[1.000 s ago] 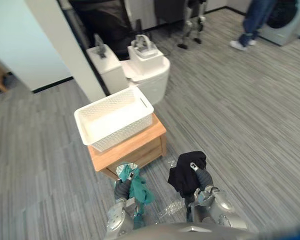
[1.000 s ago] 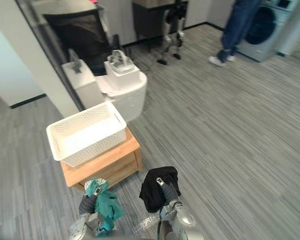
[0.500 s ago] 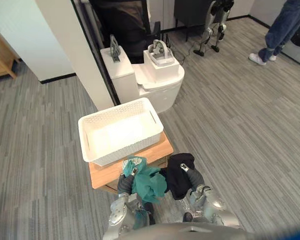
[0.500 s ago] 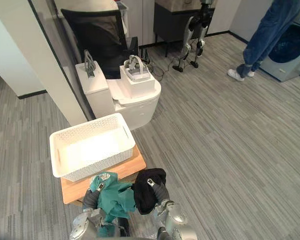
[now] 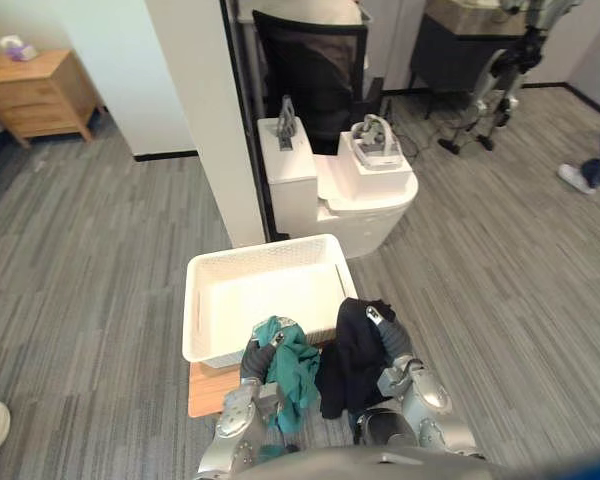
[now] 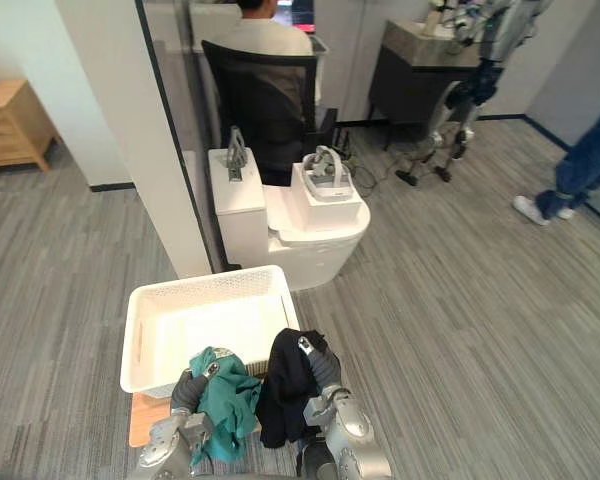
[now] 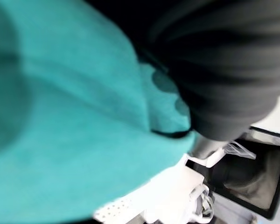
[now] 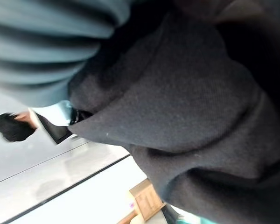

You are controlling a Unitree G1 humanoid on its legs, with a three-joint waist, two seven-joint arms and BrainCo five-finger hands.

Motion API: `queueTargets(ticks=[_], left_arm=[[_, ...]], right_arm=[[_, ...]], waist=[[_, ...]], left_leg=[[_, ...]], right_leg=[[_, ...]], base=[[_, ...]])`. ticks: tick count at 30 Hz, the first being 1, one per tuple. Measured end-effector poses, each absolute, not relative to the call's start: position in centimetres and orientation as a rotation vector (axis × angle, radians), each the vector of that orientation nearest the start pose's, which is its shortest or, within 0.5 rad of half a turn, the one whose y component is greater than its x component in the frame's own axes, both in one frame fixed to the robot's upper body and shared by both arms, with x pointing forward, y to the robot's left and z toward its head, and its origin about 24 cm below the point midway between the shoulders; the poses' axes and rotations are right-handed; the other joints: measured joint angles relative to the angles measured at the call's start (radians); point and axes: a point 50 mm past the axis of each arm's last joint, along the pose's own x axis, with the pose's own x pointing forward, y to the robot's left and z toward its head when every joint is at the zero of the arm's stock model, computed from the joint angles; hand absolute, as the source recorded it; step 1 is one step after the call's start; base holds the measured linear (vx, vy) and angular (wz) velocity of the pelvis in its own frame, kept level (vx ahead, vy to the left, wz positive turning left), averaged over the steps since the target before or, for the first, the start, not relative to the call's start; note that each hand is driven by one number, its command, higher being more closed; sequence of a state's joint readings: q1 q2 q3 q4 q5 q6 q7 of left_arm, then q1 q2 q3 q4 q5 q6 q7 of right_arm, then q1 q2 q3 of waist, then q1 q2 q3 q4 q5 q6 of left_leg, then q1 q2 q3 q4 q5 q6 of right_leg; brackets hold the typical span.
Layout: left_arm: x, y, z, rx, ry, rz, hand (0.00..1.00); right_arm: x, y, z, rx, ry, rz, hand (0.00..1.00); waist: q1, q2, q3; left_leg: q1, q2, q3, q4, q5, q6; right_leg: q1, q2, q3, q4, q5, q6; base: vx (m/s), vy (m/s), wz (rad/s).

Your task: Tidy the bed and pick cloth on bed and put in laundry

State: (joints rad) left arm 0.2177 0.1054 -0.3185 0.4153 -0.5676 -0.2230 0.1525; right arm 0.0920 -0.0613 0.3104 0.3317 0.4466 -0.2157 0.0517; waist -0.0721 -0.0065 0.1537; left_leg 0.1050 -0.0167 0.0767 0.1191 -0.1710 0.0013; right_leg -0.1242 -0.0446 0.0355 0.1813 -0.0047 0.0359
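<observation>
A white perforated laundry basket [image 5: 194,300] stands on a low wooden table [image 5: 205,391] right in front of me. My left hand [image 5: 252,361] is shut on a teal cloth [image 5: 293,373], which hangs at the basket's near rim. Beside it my right hand [image 5: 391,342] is shut on a black cloth [image 5: 346,366], held by the basket's near right corner. The two cloths touch each other. Teal fabric [image 7: 60,140] fills the left wrist view, and black fabric [image 8: 177,107] fills the right wrist view. The basket's inside is bare.
A white rounded unit [image 5: 370,195] with a headset [image 5: 375,135] on top stands just behind the basket, next to a wall pillar [image 5: 210,110]. A person sits in a black office chair [image 6: 265,105] beyond. A wooden nightstand [image 5: 40,92] is far left, and a person's leg [image 6: 578,170] is at right.
The view has swung and the basket now lies nearer. Both hands have moved with their cloths from beside the table's front to the basket's near rim.
</observation>
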Motion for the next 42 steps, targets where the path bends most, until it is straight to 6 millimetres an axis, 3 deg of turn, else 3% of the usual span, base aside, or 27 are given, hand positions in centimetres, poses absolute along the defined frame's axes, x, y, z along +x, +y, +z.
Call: queueTargets(ticks=[1,4,6,11,16,19,22,28,34,42], left_arm=[[16.2,13.5,-8.3,-0.387,0.503,0.140,1.00],[16.0,13.5,-8.4,-0.392,0.509,0.150,1.00],[15.9,13.5,-8.4,-0.397,0.512,0.153,1.00],[15.9,13.5,-8.4,-0.394,0.508,0.143,1.00],[15.7,13.1,-8.5,-0.378,0.524,0.109,1.00],[15.5,12.8,-8.9,-0.382,0.544,0.116,1.00],[15.5,12.6,-9.1,-0.384,0.557,0.121,1.00],[16.4,12.2,-8.9,-0.369,0.548,0.113,1.00],[17.2,11.4,-8.6,-0.367,0.551,0.106,1.00],[17.1,11.3,-8.8,-0.360,0.586,0.096,1.00]], right_arm=[[21.6,-10.1,-3.1,0.353,0.230,0.198,1.00],[22.1,-9.8,-1.3,0.340,0.152,0.216,1.00],[22.9,-9.8,1.7,0.333,0.016,0.243,1.00],[24.0,-10.7,6.7,0.308,-0.197,0.287,1.00],[24.6,-10.7,9.7,0.219,-0.295,0.368,1.00],[25.0,-10.6,10.8,0.189,-0.331,0.409,1.00],[24.9,-10.0,12.1,0.173,-0.374,0.483,1.00],[24.5,-8.4,12.8,0.166,-0.395,0.619,1.00],[23.6,-2.7,10.8,0.165,-0.262,0.902,1.00],[22.5,1.1,8.1,0.174,-0.112,0.977,1.00]], waist=[[0.000,0.014,-0.001],[-0.003,0.013,-0.003],[-0.019,0.007,-0.006],[-0.015,-0.010,-0.017],[-0.013,-0.025,-0.033],[-0.017,-0.027,-0.050],[-0.017,-0.029,-0.061],[-0.019,-0.034,-0.067],[-0.015,-0.035,-0.068],[0.013,-0.030,-0.075]], left_leg=[[0.000,0.015,0.006,-0.006,-0.002,-0.005],[0.023,0.036,0.029,-0.024,-0.005,-0.016],[0.035,0.042,0.044,-0.045,-0.006,-0.019],[0.023,0.034,0.073,-0.057,-0.004,-0.018],[0.023,0.036,0.064,-0.080,0.003,-0.031],[0.028,0.067,0.159,-0.081,0.003,-0.031],[0.027,0.067,0.160,-0.082,0.006,-0.030],[0.019,0.067,0.160,-0.082,0.019,-0.028],[0.013,0.065,0.144,-0.081,0.025,-0.027],[-0.010,0.062,0.099,-0.081,0.035,-0.028]], right_leg=[[0.013,0.014,-0.001,-0.037,0.016,-0.009],[0.051,0.035,-0.001,-0.089,0.030,-0.015],[0.069,0.042,0.005,-0.124,0.040,-0.017],[0.074,0.038,0.031,-0.179,0.073,-0.012],[0.086,0.029,0.009,-0.187,0.077,-0.016],[0.099,0.026,-0.004,-0.202,0.083,-0.016],[0.099,0.026,-0.004,-0.205,0.087,-0.017],[0.097,0.026,-0.005,-0.217,0.095,-0.018],[0.107,0.020,-0.024,-0.237,0.103,-0.017],[0.115,0.010,-0.080,-0.256,0.105,-0.018]], base=[[0.25,-0.032,-0.12],[0.19,-0.035,-0.11],[0.06,0.010,-0.11],[-0.02,0.042,-0.11],[-0.04,-0.001,0.18],[-0.03,-0.013,0.23],[0.00,0.000,0.00],[0.00,0.003,0.01],[0.01,0.004,0.06],[-0.01,-0.011,0.19]])
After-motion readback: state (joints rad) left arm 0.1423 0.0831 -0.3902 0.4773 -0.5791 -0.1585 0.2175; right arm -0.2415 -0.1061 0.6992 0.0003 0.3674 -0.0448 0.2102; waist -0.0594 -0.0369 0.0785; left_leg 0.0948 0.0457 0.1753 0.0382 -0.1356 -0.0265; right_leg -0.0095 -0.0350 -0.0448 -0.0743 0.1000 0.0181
